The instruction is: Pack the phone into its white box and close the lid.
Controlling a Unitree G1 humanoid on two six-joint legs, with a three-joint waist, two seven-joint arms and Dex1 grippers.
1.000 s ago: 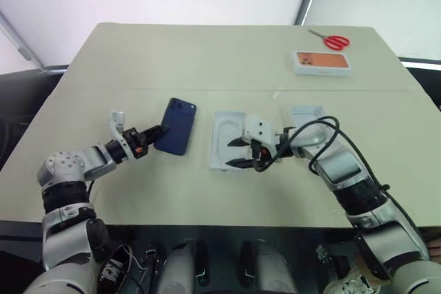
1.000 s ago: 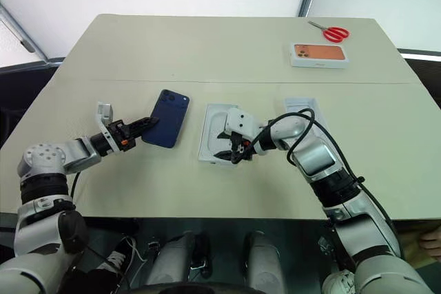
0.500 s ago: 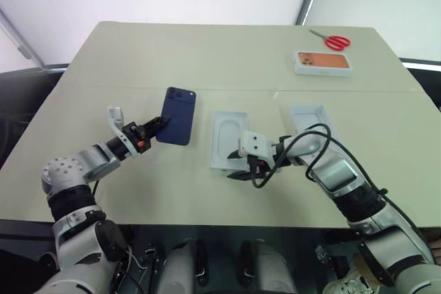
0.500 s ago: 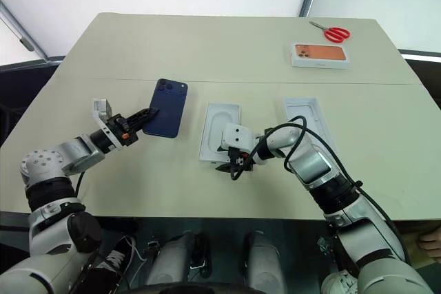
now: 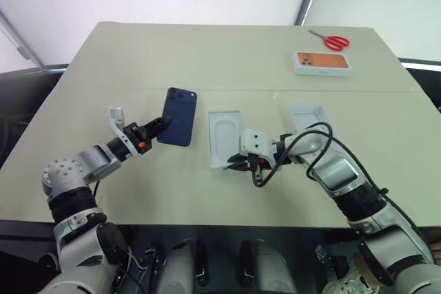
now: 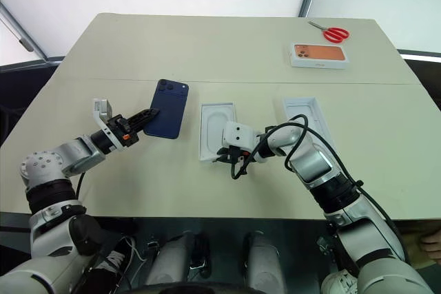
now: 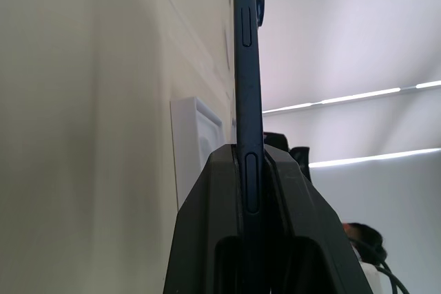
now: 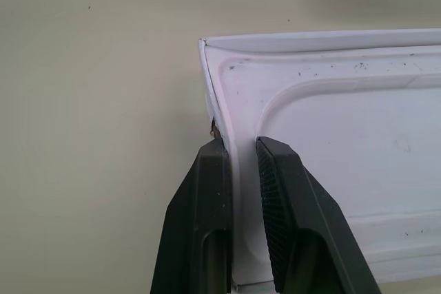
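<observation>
Near the middle of the worktop, the right hand [image 8: 240, 170] pinches the near wall of the box [image 5: 225, 137], one finger outside and one inside, close to a corner. The left hand [image 5: 153, 129] clamps the phone [image 5: 179, 126] by its left long side and holds it off the worktop, back and lens corner showing, just beside the box on the side of the worktop's left edge.

The step in hand looks like steadying the box so the phone can go in. To do it well, the right hand should pin the wall without dragging or tipping the base, since thin card buckles under a hard pinch. The phone should be brought over the opening, laid flat and lined up with the long sides before release, so that it settles into the moulded recess and does not ride on a rim.

A second white piece [image 5: 308, 118] lies beyond the right forearm, toward the right edge; whether it is the lid turned inside up or a spare tray is hard to say, and the arm and cable cover its near end. The box's floor is hidden under its white insert. Whether the phone's lower edge touches the worktop cannot be told. Near the far right corner sit another box [image 5: 322, 63] with an orange picture and red scissors [image 5: 331, 40].
</observation>
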